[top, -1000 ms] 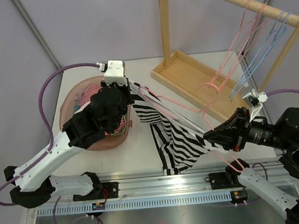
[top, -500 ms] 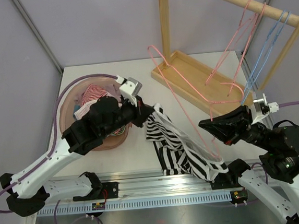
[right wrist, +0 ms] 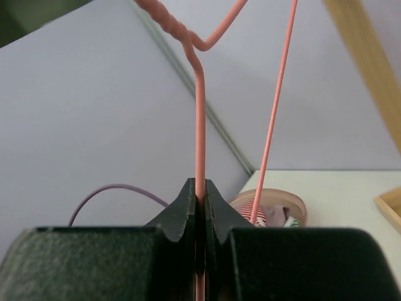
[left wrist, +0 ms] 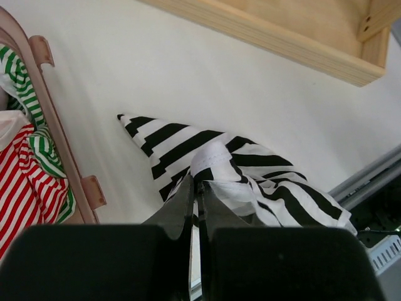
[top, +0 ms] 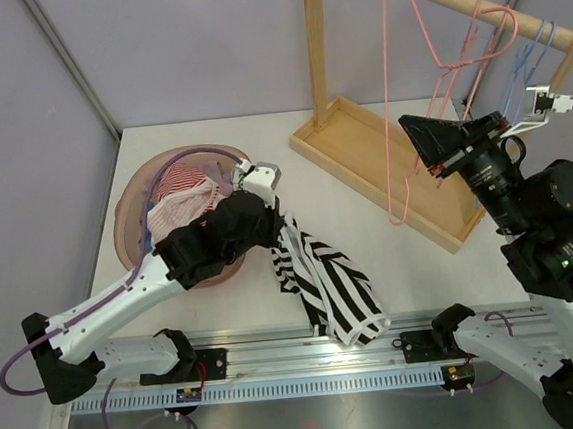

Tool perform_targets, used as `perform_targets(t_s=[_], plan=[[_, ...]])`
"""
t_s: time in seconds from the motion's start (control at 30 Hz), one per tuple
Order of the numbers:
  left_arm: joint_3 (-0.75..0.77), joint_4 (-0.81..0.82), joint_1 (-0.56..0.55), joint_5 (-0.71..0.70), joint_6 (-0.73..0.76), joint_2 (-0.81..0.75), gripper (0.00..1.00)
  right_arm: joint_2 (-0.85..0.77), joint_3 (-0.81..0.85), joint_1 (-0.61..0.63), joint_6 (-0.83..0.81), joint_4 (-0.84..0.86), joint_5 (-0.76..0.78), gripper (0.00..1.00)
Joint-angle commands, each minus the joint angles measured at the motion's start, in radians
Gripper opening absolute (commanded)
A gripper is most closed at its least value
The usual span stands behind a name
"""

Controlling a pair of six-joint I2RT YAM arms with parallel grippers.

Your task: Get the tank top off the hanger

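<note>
light: bright, even | shadows: soft | wrist views: near jaws blurred

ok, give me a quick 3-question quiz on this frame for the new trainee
1. True or false: the tank top hangs on the pink hanger.
2. What does the right gripper hold? A) the pink hanger B) a blue hanger C) nothing
3. Fill the gap: the left gripper, beside the basket, is shut on the striped ____.

Key: 1 false; 2 A; 3 tank top.
</note>
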Motion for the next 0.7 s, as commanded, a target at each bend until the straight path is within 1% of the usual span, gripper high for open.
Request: perform_targets(t_s=[0.0, 0.07, 0.1, 0.13, 0.17, 0.2, 0.23, 0.27, 0.33, 0.4, 0.43, 0.5, 0.67], plan=[[0.044, 0.035, 0.011, 0.008, -0.018, 0.042, 0.00, 0.069, 0.135, 0.004, 0.030, -0.411, 0.257, 0.00], [0.093, 0.025, 0.017, 0.043, -0.016, 0.086, 0.03, 0.120, 0.206, 0.004, 0.031, -0.460, 0.288, 0.00], [0.116, 0.016, 0.020, 0.051, -0.013, 0.106, 0.15, 0.135, 0.224, 0.004, 0.031, -0.489, 0.307, 0.00], [0.149, -0.001, 0.020, 0.055, -0.009, 0.123, 0.23, 0.155, 0.251, 0.004, 0.029, -0.496, 0.346, 0.00], [0.180, -0.048, 0.020, 0.052, -0.009, 0.155, 0.38, 0.166, 0.265, 0.004, 0.023, -0.497, 0.369, 0.00], [0.243, -0.072, 0.020, 0.048, -0.007, 0.166, 0.80, 0.179, 0.281, 0.004, 0.012, -0.513, 0.392, 0.00], [0.271, -0.096, 0.020, 0.041, -0.012, 0.174, 0.99, 0.216, 0.328, 0.004, 0.005, -0.522, 0.428, 0.00], [0.292, -0.142, 0.020, 0.028, -0.012, 0.176, 0.99, 0.236, 0.357, 0.004, -0.008, -0.537, 0.444, 0.00], [0.311, -0.156, 0.019, 0.025, -0.009, 0.150, 0.99, 0.293, 0.435, 0.004, -0.032, -0.556, 0.459, 0.00], [0.299, -0.169, 0.017, 0.028, -0.004, 0.092, 0.99, 0.327, 0.509, 0.004, -0.061, -0.569, 0.479, 0.00], [0.286, -0.181, 0.017, 0.026, -0.001, 0.076, 0.99, 0.363, 0.534, 0.004, -0.071, -0.583, 0.514, 0.00], [0.280, -0.239, 0.017, 0.002, 0.001, 0.035, 0.99, 0.405, 0.600, 0.004, -0.095, -0.609, 0.560, 0.00], [0.216, -0.311, 0.011, -0.015, 0.013, -0.076, 0.99, 0.524, 0.680, -0.001, -0.132, -0.600, 0.633, 0.00]])
